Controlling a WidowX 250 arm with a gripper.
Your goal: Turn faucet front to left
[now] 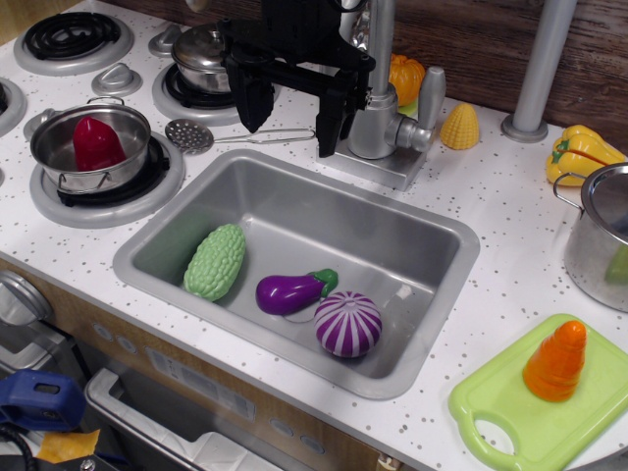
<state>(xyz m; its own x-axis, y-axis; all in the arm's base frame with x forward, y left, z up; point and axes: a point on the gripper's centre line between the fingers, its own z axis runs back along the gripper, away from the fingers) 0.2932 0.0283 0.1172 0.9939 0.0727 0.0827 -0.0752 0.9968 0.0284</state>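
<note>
The grey toy faucet (376,123) stands on its square base plate behind the sink (432,285). Its thin spout pipe (381,44) rises upright out of the top of the frame. Its paddle lever (430,98) sticks out to the right. My black gripper (292,116) hangs just left of the faucet body, over the sink's back rim. Its two fingers (334,123) are spread apart with nothing between them. The right finger is close beside the faucet body; I cannot tell if it touches.
A plain grey pole (540,64) stands at the back right. The sink holds a green gourd (216,260), an eggplant (289,291) and a purple onion (347,323). A slotted spoon (191,135), pots on burners (90,147), corn (459,128), a yellow pepper (579,152) and a carrot on a green board (555,363) surround it.
</note>
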